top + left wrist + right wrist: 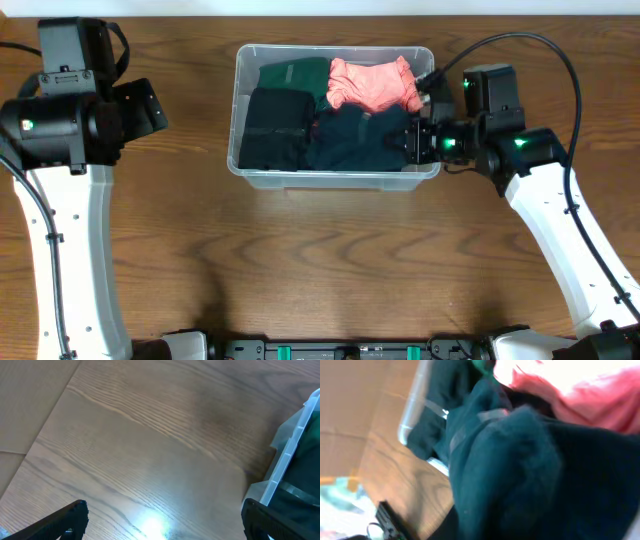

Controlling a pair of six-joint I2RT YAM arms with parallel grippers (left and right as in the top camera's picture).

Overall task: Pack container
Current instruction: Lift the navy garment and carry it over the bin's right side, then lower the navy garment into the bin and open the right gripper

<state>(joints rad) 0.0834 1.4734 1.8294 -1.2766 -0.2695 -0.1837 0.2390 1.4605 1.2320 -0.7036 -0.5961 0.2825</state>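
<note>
Brown wood tabletop [320,260] — the container [335,181] sits by its far edge, centred, holding clothes [370,85]. The left gripper [165,517] gapes empty; the right gripper [413,140] is at the container's right end — its jaws cannot be told.

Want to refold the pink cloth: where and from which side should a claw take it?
Probably pinch its bunched middle from straight above: the pink cloth lies heaped atop the other clothes, against the back wall of the container, so side approaches look blocked.

A crumpled pink cloth [372,85]. Left of it is a green cloth [292,72]. Nearer than it are a dark teal cloth [350,140] and a black cloth [272,125]. A wooden table [320,260] lies beneath.
</note>
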